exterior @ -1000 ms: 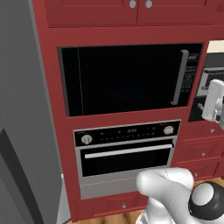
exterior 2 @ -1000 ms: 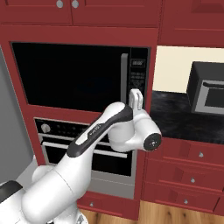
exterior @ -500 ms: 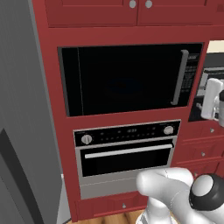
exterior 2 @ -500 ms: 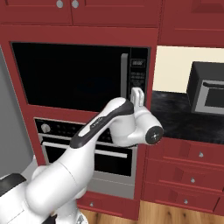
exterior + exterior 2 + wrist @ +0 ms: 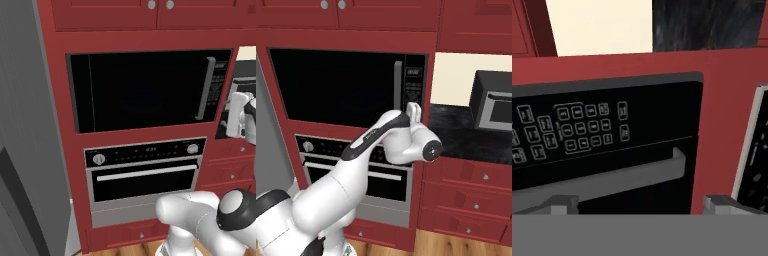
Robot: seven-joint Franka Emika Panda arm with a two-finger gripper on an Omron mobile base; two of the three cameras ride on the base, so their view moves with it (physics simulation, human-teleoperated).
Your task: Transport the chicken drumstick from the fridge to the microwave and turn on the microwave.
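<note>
Arm reached up, forward; gripper (image 5: 640,206) held near microwave's (image 5: 145,90) right side, jaws wide apart, nothing between. Microwave black, dark glass door shut, grey vertical handle (image 5: 206,88), button panel (image 5: 414,87) at right, framed by red cabinetry (image 5: 125,20). Oven (image 5: 145,172) below. Grey fridge (image 5: 25,125) left. Dark counter (image 5: 466,132) right.

The white arm rises from the base, elbow bent, forearm reaching forward and up. The hand (image 5: 640,205) is raised at the arm's end, its two fingers (image 5: 562,204) spread wide apart, holding nothing.
</note>
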